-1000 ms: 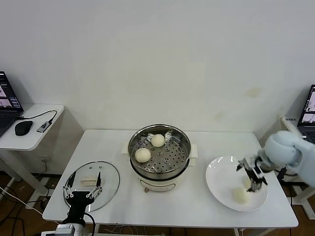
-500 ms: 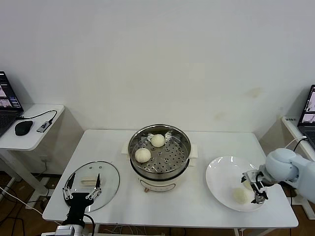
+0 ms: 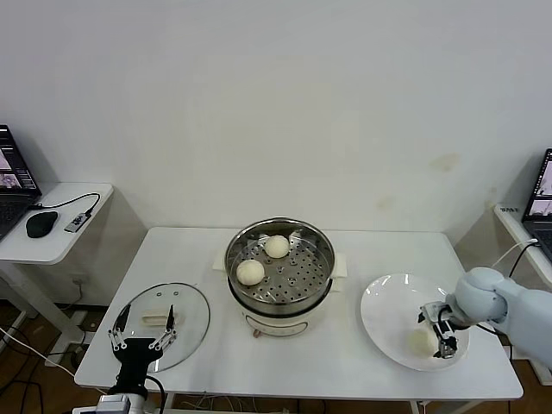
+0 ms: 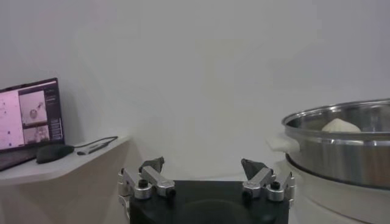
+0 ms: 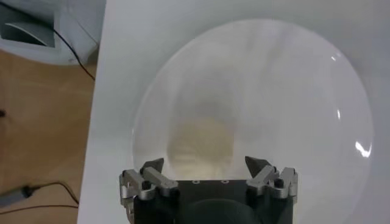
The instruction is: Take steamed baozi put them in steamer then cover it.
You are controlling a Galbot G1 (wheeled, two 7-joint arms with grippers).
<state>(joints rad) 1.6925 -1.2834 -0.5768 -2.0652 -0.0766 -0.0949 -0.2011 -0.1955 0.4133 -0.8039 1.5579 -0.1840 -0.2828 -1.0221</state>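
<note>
The steamer point(image 3: 321, 285) stands mid-table with two baozi point(image 3: 277, 247) point(image 3: 250, 272) on its perforated tray. It also shows in the left wrist view point(image 4: 341, 152), with one bun top point(image 4: 341, 125) above the rim. My right gripper point(image 3: 438, 330) is open and low over a white plate point(image 3: 388, 310), its fingers either side of a baozi point(image 3: 419, 341). In the right wrist view this baozi point(image 5: 201, 143) lies just ahead of the open gripper point(image 5: 204, 164). A fourth baozi is hidden. The cover point(image 3: 194, 315) lies at front left; my left gripper point(image 3: 142, 333) hangs open over its near edge.
A side table point(image 3: 60, 241) at far left holds a mouse point(image 3: 40, 224) and a laptop point(image 4: 30, 112). Another laptop point(image 3: 543, 194) sits at far right. The plate point(image 5: 292, 91) lies close to the table's right edge, with wooden floor beyond.
My right gripper has dropped and shifted toward the front of the plate, closing in on the baozi there. The left arm has not moved.
</note>
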